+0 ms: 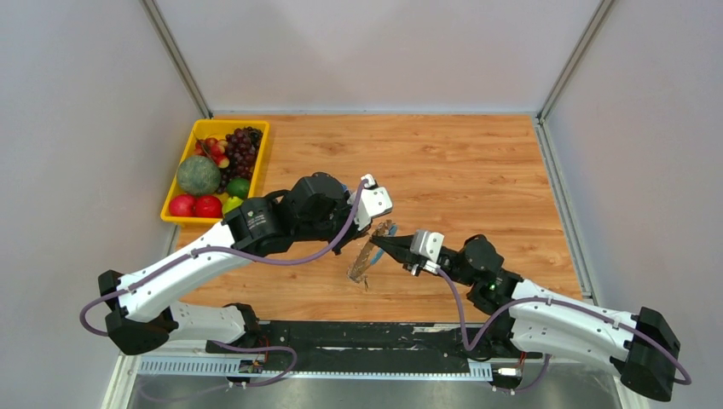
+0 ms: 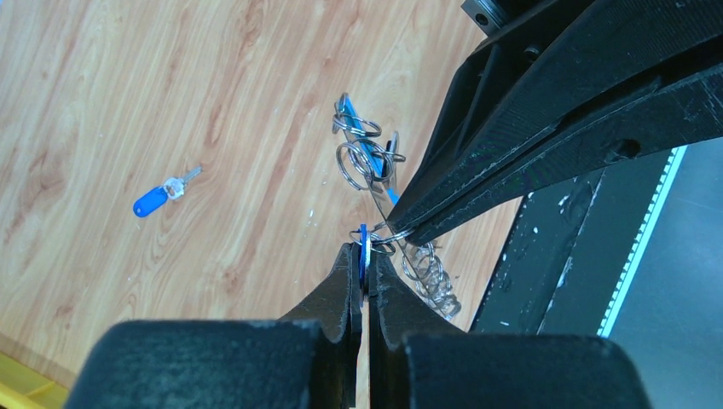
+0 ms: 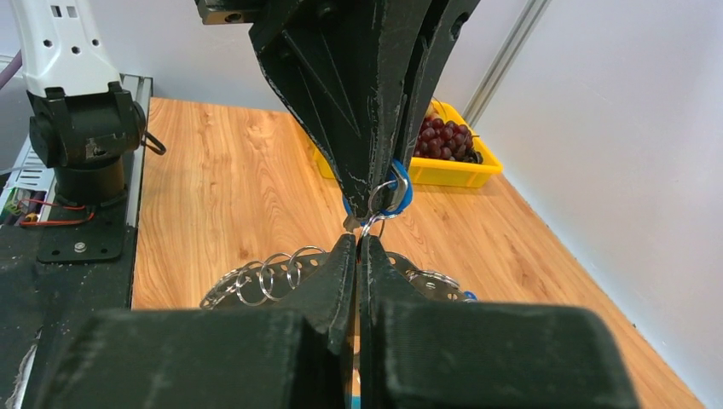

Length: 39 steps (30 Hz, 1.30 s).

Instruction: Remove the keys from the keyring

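In the top view my left gripper and right gripper meet tip to tip above the table, and the keyring hangs below them. In the left wrist view my left gripper is shut on a blue-headed key. The right gripper comes in from the upper right, shut on the keyring, a silvery hoop with a blue segment and several small rings. In the right wrist view my right gripper is shut with the hoop spreading either side, and the blue key head sits in the left fingers above.
One loose blue-headed key lies on the wooden table, apart from the grippers. A yellow fruit tray stands at the far left; it also shows in the right wrist view. The left arm's base and a black rail lie along the near edge.
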Tool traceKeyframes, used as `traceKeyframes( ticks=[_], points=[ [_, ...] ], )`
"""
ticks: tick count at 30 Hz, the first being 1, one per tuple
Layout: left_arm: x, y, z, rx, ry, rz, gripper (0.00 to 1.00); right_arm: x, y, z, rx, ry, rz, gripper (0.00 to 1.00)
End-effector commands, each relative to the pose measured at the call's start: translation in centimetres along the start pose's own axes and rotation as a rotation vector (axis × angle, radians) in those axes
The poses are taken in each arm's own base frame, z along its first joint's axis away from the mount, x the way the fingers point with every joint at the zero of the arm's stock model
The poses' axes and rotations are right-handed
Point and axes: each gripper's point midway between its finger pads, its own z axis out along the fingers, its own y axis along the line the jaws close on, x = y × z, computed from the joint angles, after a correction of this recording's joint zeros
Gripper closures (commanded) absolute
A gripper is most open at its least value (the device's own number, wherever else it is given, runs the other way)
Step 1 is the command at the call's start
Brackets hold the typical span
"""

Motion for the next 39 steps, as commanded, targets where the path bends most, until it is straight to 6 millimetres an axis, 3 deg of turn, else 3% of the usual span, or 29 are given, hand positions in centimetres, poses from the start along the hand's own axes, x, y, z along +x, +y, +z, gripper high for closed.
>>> traceKeyframes(
  ticks=[1,23,27,32,39],
  points=[
    [-2.3,-0.1,-0.1,0.023,-0.08,0.02,1.0,-1.1,0.6,0.7,-0.053,-0.004,0.006,1.0],
    [-0.9,-1.1,0.9,0.029,0.035,0.084,1.0,1.4,-0.2,2.3,-0.007,0.153,0.11,1.0],
    [-0.8,-0.5,0.5,-0.006,0.022,0.087,1.0,1.4,-0.3,1.8,0.008,0.134,0.104,1.0],
    [0.1,1.1,0.5,-0.108,0.001,0.082,1.0,0.6,0.6,-0.4,-0.007,-0.002,0.018,1.0],
    [0.7,1.8,0.6,-0.157,-0.036,0.095,1.0,2.1,1.3,-2.0,-0.011,-0.023,-0.087,1.0]
  ],
)
